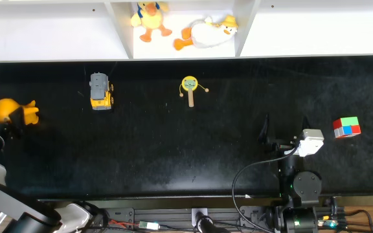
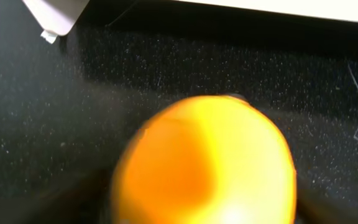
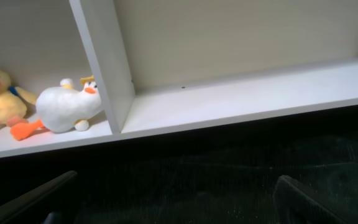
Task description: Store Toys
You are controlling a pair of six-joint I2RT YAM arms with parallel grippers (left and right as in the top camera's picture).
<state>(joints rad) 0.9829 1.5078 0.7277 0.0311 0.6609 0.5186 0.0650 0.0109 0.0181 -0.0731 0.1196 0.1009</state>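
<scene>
An orange plush toy [image 1: 17, 111] is at the far left of the black table, with my left gripper [image 1: 18, 118] closing around it. In the left wrist view the orange toy [image 2: 204, 165] bulges close to the camera and hides the fingers. My right gripper [image 1: 283, 133] stands open and empty at the right, its fingers spread wide [image 3: 176, 193] and facing the white shelf [image 3: 241, 99]. A yellow and grey toy truck [image 1: 100, 91], a yellow rattle [image 1: 190, 87] and a coloured cube [image 1: 346, 127] lie on the table.
The white shelf [image 1: 186, 53] runs along the back. Its middle compartment holds a yellow duck [image 1: 150, 18] and a white duck [image 1: 207, 32], the same yellow duck [image 3: 2, 99] and white duck [image 3: 67, 109] showing in the right wrist view. A divider [image 3: 104, 62] separates them from an empty compartment.
</scene>
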